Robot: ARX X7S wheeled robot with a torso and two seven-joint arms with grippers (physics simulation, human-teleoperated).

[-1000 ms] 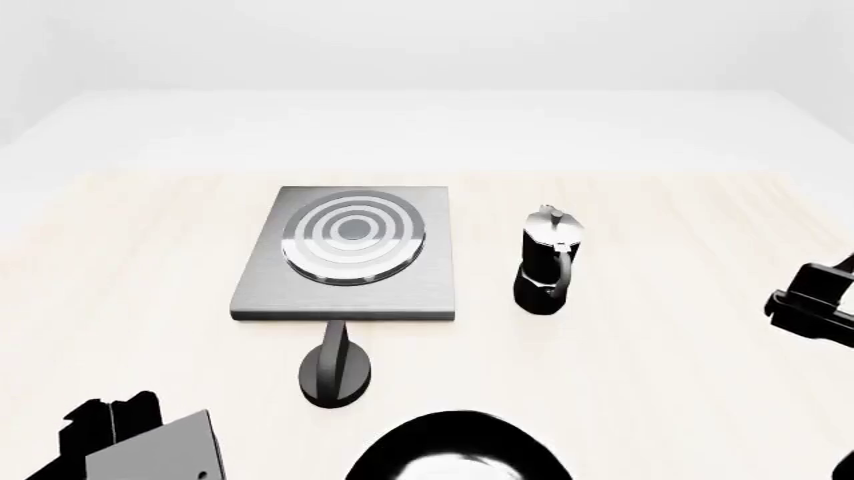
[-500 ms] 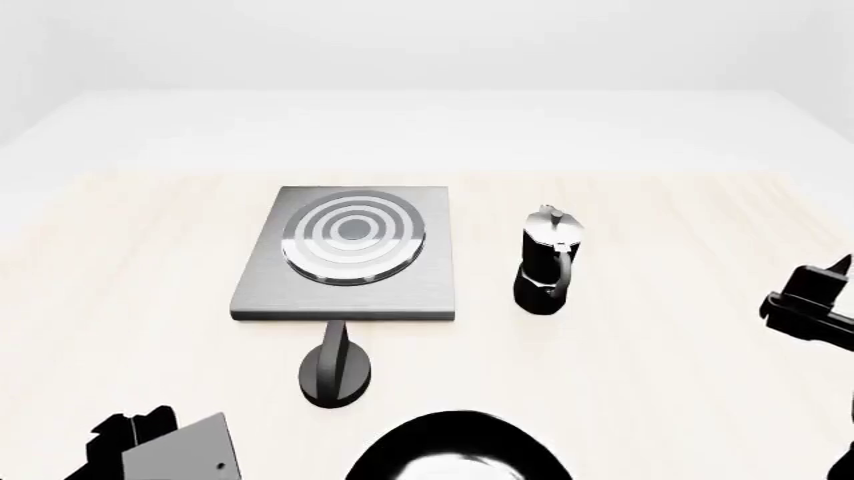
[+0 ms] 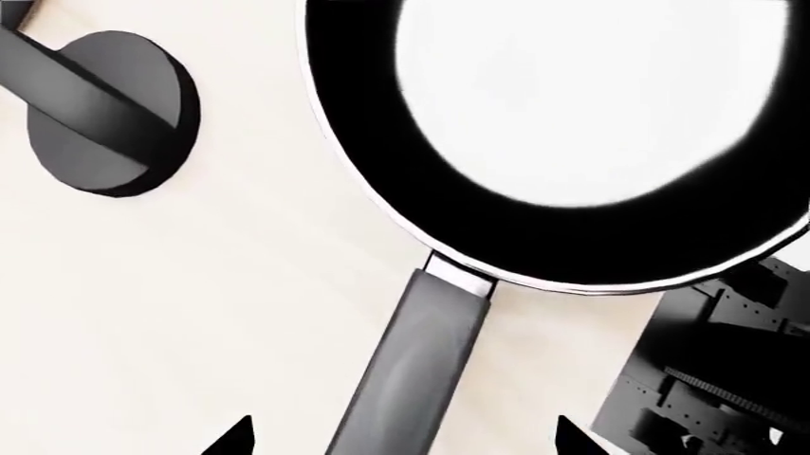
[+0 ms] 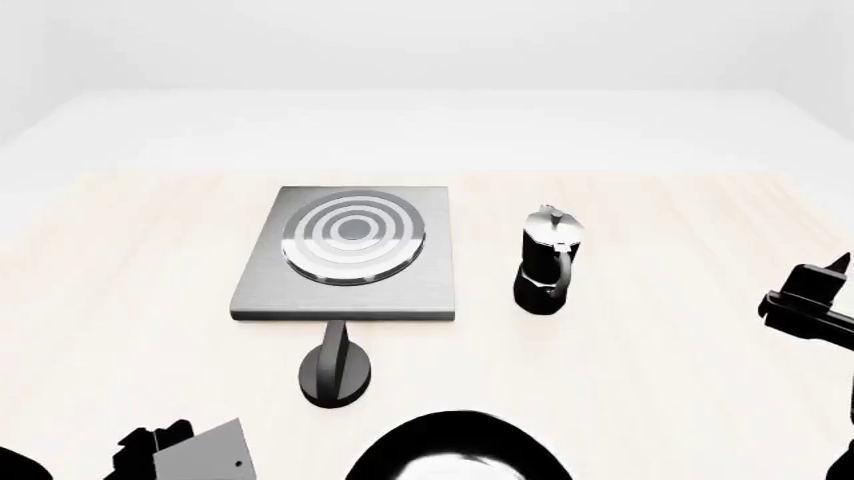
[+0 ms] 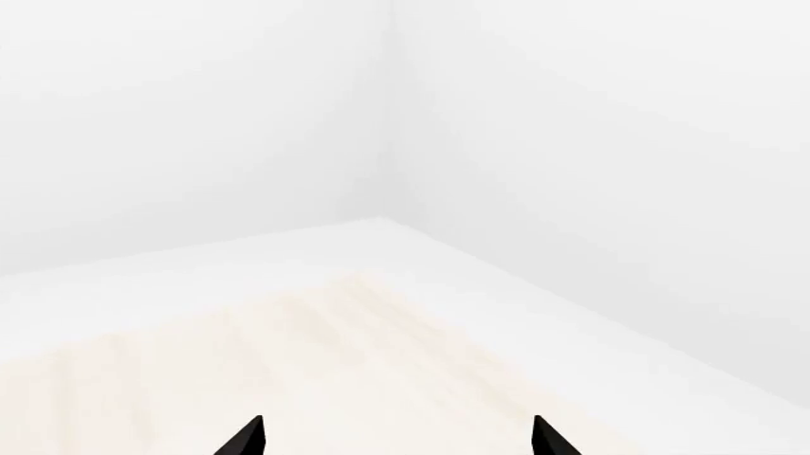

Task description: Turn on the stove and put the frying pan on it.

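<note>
The stove (image 4: 350,255) is a flat grey hotplate with ring burner on the table's middle. Its round black knob (image 4: 334,372) with a ridge sits just in front of it and also shows in the left wrist view (image 3: 108,109). The frying pan (image 4: 454,452) lies at the near edge, partly cut off. In the left wrist view the pan (image 3: 379,180) is close, its handle (image 3: 418,360) running between my open fingertips. My left gripper (image 3: 402,441) is open above the handle; it shows low left (image 4: 160,448). My right gripper (image 4: 811,300) is open and empty (image 5: 397,438).
A black-and-silver moka pot (image 4: 547,262) stands upright right of the stove. A dark part of the robot (image 3: 722,379) shows beside the pan. The right wrist view faces pale tabletop (image 5: 253,360) and a white room corner.
My left gripper has moved right along the near edge toward the pan. The right gripper has shifted only slightly. Stove, knob, pan and pot have not moved.
</note>
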